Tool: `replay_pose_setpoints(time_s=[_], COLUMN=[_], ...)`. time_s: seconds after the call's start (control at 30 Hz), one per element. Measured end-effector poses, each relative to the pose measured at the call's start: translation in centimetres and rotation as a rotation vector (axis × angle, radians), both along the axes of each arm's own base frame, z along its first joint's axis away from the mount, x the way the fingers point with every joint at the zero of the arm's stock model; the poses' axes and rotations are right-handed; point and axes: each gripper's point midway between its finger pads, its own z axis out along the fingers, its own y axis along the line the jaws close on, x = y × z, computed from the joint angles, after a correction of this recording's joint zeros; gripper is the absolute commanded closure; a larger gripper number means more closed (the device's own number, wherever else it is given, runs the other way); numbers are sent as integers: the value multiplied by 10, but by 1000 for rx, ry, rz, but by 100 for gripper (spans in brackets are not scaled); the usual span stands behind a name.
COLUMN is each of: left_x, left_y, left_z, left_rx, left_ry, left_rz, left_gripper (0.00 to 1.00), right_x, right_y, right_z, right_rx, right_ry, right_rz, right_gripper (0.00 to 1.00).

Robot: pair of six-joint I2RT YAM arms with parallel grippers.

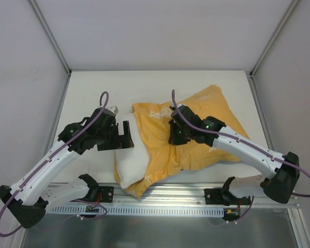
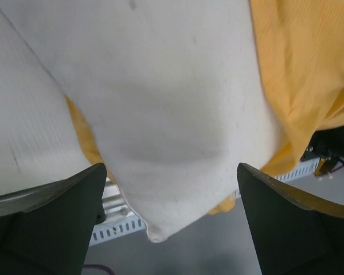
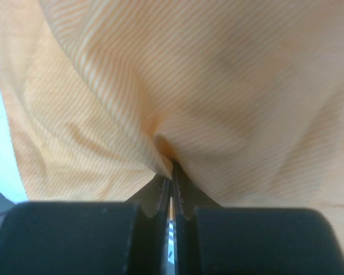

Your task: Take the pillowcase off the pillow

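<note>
Bare table lies open beyond the left gripper. Its jaws gape wide, and the white pillow's exposed corner sits just ahead, seemingly untouched. The right gripper pinches a fold of mustard pillowcase, its jaws fully closed.

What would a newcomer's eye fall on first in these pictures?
The mustard-yellow pillowcase sprawls over the middle of the table, the white pillow poking out at its near-left end. The right gripper is shut on a fold of yellow cloth; the left gripper stands open before the pillow's corner.
</note>
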Motion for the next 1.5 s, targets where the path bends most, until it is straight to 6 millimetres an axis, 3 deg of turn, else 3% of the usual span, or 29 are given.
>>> replay_pose_setpoints(time_s=[0.2,0.4,0.43,0.53,0.57,0.7,0.8,0.9,1.0,1.03,1.07,1.1,1.17,1.33,1.5], left_x=[-27,-29,-26,-14,-10,8,37,69,78,76,75,74,73,74,80], left_y=[-22,-33,-34,-42,-45,-45,-24,17,53,59,64,67,72,85,113], left_z=[-21,-43,-46,-56,-61,-74,-56,-18,17,24,29,32,32,16,21], left_rx=[7,46,54,62,70,82,-11,-164,-248,-262,-271,-276,-264,-226,-184], left_ry=[94,149,151,144,149,176,127,6,-123,-141,-152,-157,-153,-86,-77], left_rz=[-121,-134,-129,-113,-106,-65,67,246,369,389,404,412,425,477,577], left_gripper=[1,3,8,82,100,100,100,100,100,100,100,100,100,100,100], right_x=[48,55,55,54,54,51,54,58,51,46,42,40,36,23,3], right_y=[-13,-6,-6,-5,-6,-26,-63,-98,-101,-96,-92,-90,-94,-123,-162], right_z=[30,33,33,32,31,20,14,23,39,42,43,43,40,46,57], right_rx=[63,82,82,86,84,58,46,80,142,163,178,180,165,100,54], right_ry=[-58,-58,-56,-51,-53,-46,-48,-85,-110,-104,-95,-87,-76,-125,-187], right_rz=[-101,-88,-86,-80,-79,-101,-181,-277,-265,-236,-212,-197,-190,-212,-299], right_gripper=[99,99,99,99,99,99,99,99,99,96,81,40,2,4,4])
